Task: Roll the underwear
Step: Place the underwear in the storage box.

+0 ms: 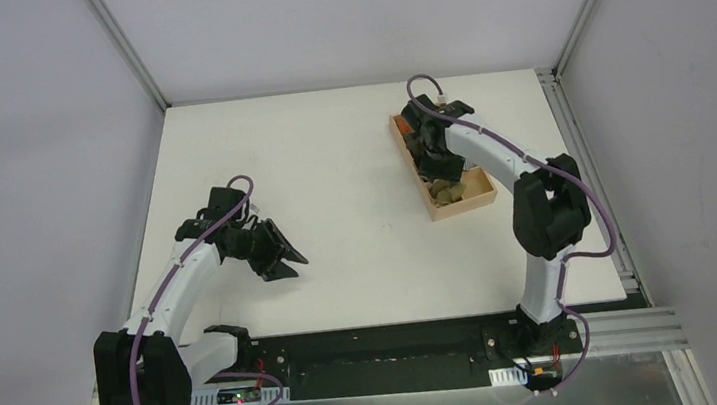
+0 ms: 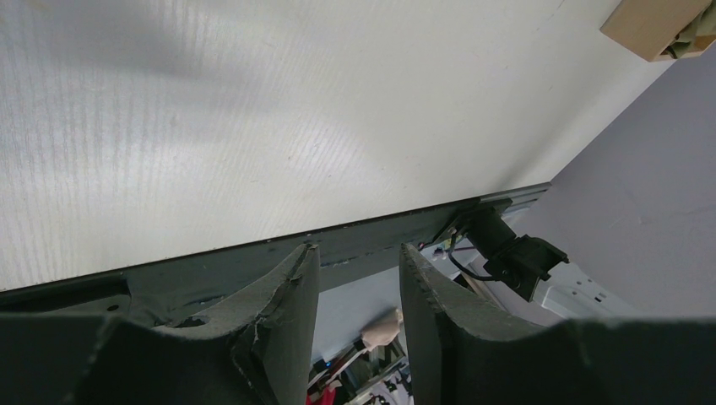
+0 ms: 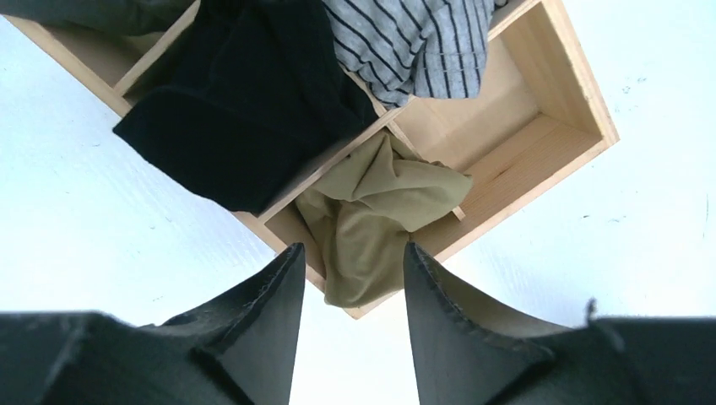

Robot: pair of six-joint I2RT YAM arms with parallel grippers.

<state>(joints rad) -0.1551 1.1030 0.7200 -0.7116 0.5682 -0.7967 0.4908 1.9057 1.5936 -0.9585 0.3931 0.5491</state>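
1. A box (image 1: 476, 200) sits on the table (image 1: 328, 145), upper right of the overhead frame.
2. Underwear (image 3: 380, 219) lies in its lower end compartment; other bundles (image 3: 245, 110) fill those behind.
3. The right gripper (image 3: 350, 249) hangs over the box; the left gripper (image 1: 285, 255) is left of centre, well apart.

You see the underwear (image 3: 380, 219) as soft, matt olive cloth in the bare pale-wood tray (image 3: 587, 80); also in that tray, matt black cloth (image 3: 245, 110) and striped grey knit (image 3: 422, 42).
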